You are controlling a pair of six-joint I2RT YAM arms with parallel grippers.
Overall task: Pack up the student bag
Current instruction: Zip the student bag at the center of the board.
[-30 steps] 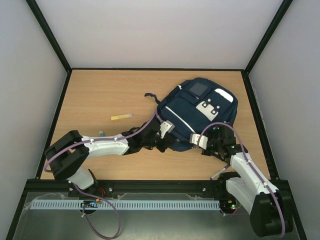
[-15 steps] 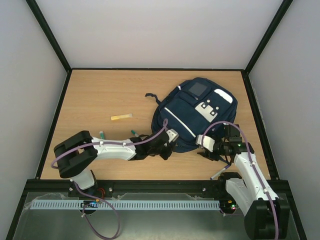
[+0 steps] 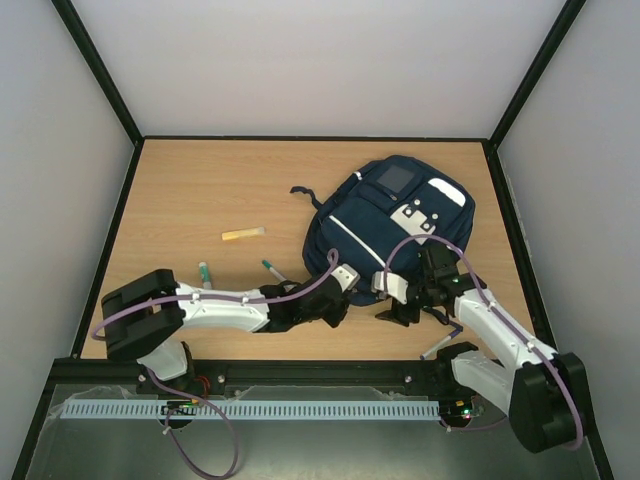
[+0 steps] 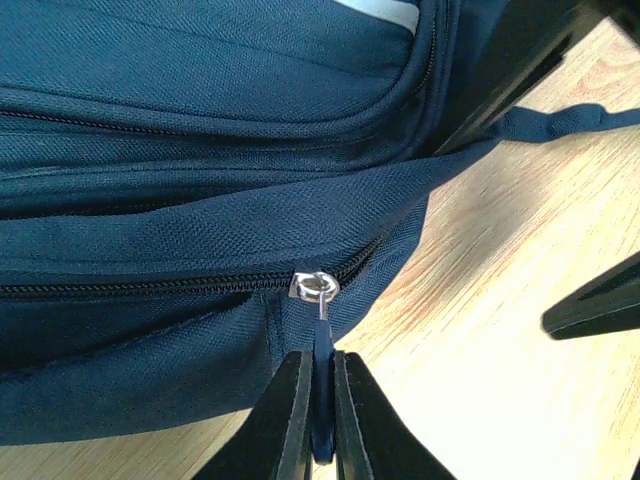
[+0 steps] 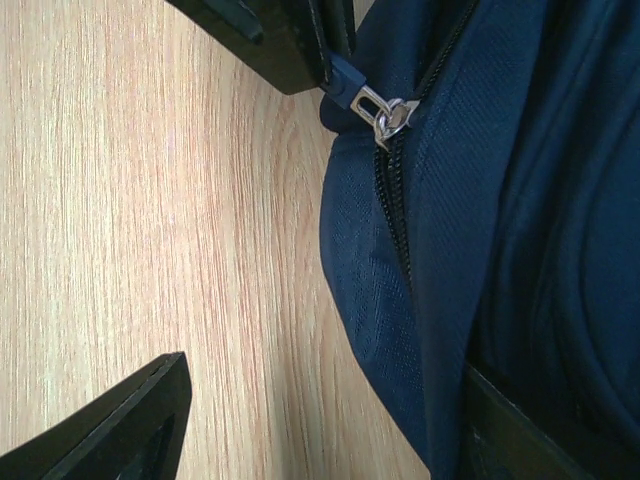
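A robotics lab test cell: a wood-grain table (image 3: 200, 190) boxed in by black frame bars (image 3: 97, 70) and blank white panels (image 3: 320, 60), with the cabled left arm (image 3: 220, 305) and right arm (image 3: 500, 335) bolted at its 6 o'clock edge.

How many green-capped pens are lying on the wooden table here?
2. One green-capped pen lies just beyond the white left arm; the second pen lies to its right, nearer the navy-blue fabric backpack. Arms or bag may hide more.
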